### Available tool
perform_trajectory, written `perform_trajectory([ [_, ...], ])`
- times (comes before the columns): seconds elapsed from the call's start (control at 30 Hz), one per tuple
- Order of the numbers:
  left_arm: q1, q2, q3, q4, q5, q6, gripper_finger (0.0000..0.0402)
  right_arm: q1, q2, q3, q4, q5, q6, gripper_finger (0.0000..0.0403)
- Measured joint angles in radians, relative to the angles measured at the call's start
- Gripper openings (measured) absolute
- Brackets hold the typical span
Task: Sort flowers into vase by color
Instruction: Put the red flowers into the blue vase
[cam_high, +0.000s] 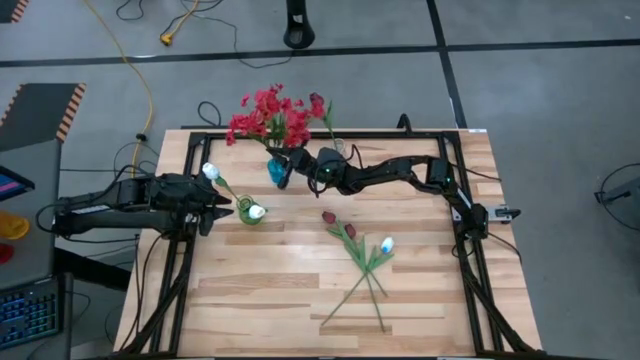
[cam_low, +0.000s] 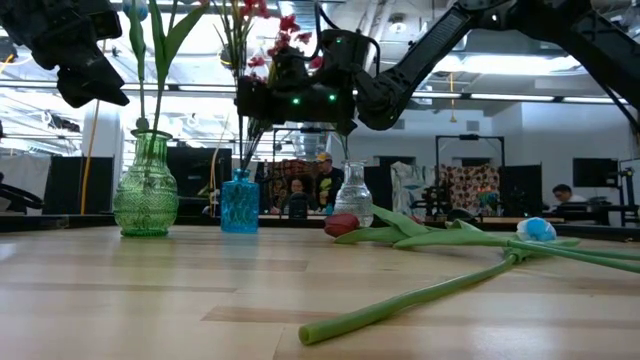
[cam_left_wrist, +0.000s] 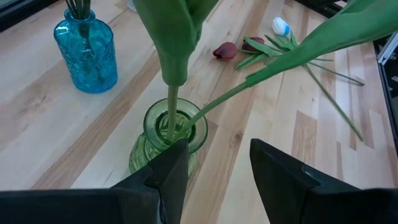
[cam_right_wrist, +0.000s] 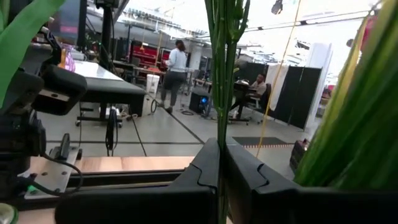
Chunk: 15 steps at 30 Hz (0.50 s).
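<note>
High view shows the right gripper (cam_high: 292, 166) over the blue vase (cam_high: 276, 172), its fingers pinched shut on a thin green stem (cam_right_wrist: 219, 93) among the red flowers (cam_high: 268, 113) standing in that vase. Just beside the blue vase, the left gripper (cam_high: 222, 209) hovers at the green vase (cam_high: 249, 212) with fingers parted, holding nothing, where two white tulips (cam_high: 211, 171) stand. Near the blue vase, maroon tulips (cam_high: 329, 217) and one more white tulip (cam_high: 387, 244) lie on the wooden table (cam_high: 270, 290).
</note>
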Motion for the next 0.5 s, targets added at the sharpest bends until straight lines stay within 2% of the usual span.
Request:
perform_trajectory([
  [0.5,0.000,0.000,0.000,0.000,0.000,0.000,0.0160,-0.003,-0.002,0.000,-0.037,0.000,0.008,0.0046],
])
